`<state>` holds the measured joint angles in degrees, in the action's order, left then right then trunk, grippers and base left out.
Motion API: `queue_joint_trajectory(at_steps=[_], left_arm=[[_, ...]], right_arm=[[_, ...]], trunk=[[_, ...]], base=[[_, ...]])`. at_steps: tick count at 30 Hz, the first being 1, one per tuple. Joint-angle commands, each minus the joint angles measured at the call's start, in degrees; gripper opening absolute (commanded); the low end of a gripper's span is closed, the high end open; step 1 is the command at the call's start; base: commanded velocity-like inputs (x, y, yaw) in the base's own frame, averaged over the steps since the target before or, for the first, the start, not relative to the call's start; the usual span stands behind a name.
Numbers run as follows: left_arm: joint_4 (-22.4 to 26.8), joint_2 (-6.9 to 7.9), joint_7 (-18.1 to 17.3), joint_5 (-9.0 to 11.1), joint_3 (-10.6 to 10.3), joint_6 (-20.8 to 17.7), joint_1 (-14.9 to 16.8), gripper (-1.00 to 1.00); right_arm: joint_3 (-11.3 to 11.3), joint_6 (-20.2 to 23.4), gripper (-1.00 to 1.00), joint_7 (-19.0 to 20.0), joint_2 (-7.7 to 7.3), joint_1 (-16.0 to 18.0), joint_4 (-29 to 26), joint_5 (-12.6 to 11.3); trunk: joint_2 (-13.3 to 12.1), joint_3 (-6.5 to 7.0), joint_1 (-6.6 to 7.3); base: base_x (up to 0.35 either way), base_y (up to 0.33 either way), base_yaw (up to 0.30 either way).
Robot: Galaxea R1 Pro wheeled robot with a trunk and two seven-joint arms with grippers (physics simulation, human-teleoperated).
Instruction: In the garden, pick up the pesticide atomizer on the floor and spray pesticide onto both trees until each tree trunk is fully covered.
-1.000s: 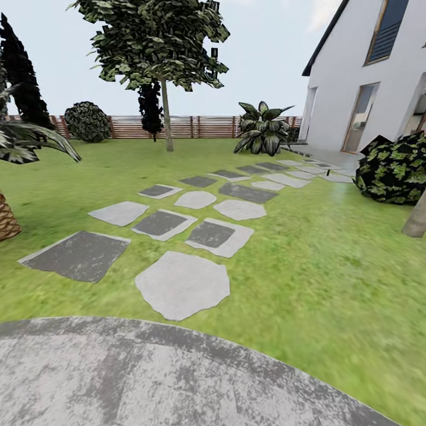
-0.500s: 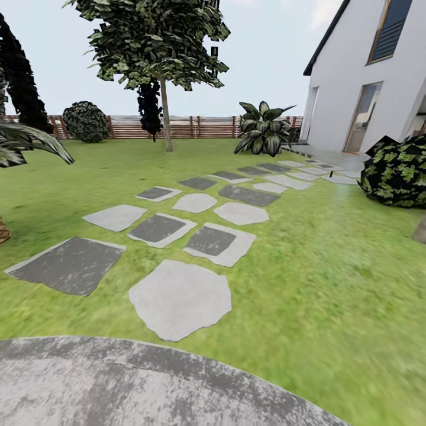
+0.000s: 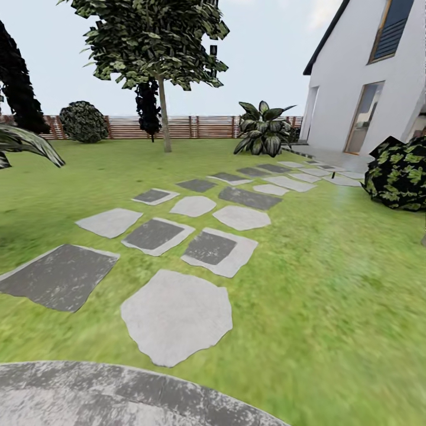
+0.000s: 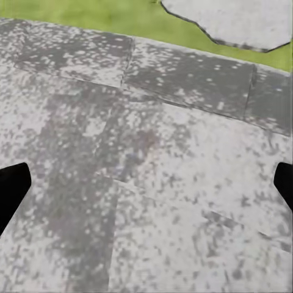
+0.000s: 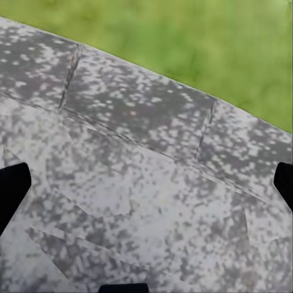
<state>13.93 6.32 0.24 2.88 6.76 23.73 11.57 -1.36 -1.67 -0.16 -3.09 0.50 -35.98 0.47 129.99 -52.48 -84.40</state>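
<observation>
Both tools gape wide over grey paving [image 4: 152, 183], left tool [image 4: 146, 183], right tool [image 5: 146, 183], holding nothing.

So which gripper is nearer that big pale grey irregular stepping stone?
Left, probably. The left gripper sees the pale grey stone across a grass strip; the right gripper faces paving and grass.

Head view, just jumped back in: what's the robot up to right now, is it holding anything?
Nothing is being handled. The robot stands on a mottled grey stone patio at the edge of the green lawn, facing a path of grey stepping stones that runs toward the white house. A tall tree with a thin pale trunk stands near the brown slat fence. Both wrist views look down at paving: the left gripper and right gripper have their dark fingertips wide apart and hold nothing.
</observation>
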Motion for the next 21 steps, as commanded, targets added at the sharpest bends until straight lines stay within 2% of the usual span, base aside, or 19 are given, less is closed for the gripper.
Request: queue_joint_trajectory(at_steps=[1,10,21], left_arm=[[0.0,0.0,0.0,0.3,-0.1,0.2,0.0,1.0],[0.0,0.0,0.0,0.3,-0.1,0.2,0.0,1.0],[0.0,0.0,0.0,0.3,-0.1,0.2,0.0,1.0]], right_arm=[[0.0,-0.2,1.0,0.0,0.01,0.0,0.0,0.0],[0.0,-0.2,1.0,0.0,0.01,0.0,0.0,0.0],[0.3,-0.1,1.0,0.2,0.01,0.0,0.1,0.1]], trunk=[[0.0,-0.05,-0.02],[0.0,-0.05,-0.02],[0.0,-0.05,-0.02]], base=[[0.339,0.0,-0.108],[0.339,0.0,-0.202],[0.339,0.0,-0.014]])
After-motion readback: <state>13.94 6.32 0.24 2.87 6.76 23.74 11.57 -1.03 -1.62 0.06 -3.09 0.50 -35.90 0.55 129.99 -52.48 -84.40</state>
